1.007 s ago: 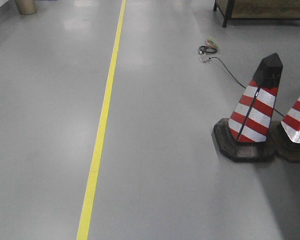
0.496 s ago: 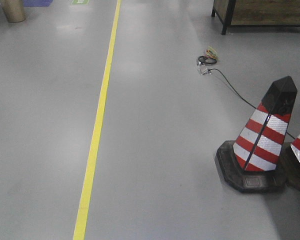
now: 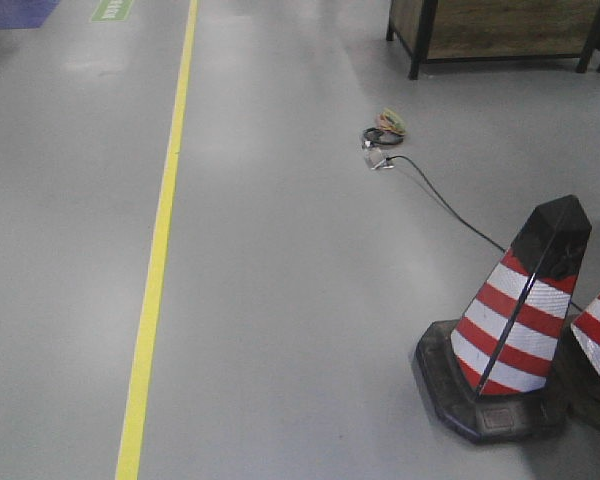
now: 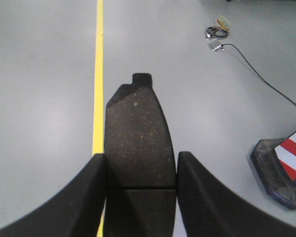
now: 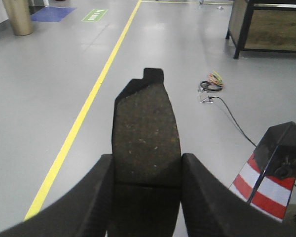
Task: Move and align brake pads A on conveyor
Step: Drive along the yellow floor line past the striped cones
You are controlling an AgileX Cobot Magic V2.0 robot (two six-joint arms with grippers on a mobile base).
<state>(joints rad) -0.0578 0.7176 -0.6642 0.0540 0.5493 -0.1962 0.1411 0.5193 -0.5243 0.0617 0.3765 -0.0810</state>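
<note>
Two brake pads A are in hand, one per arm: the left pincer [image 4: 141,165] is clenched on the left pad [image 4: 138,128], the right pincer [image 5: 147,165] on the right pad [image 5: 145,126]. Each pad is gripped across its grooved middle and juts forward past the fingertips. They look stiff, dense and gritty, unlikely to slip or bend, so this hold seems sound. Beneath and ahead of both pincers lies smooth grey floor [image 3: 310,300], with a yellow line [image 3: 160,240] leftward, and a striped cone [image 3: 515,320] and cable [image 3: 445,205] rightward. No conveyor shows.
</note>
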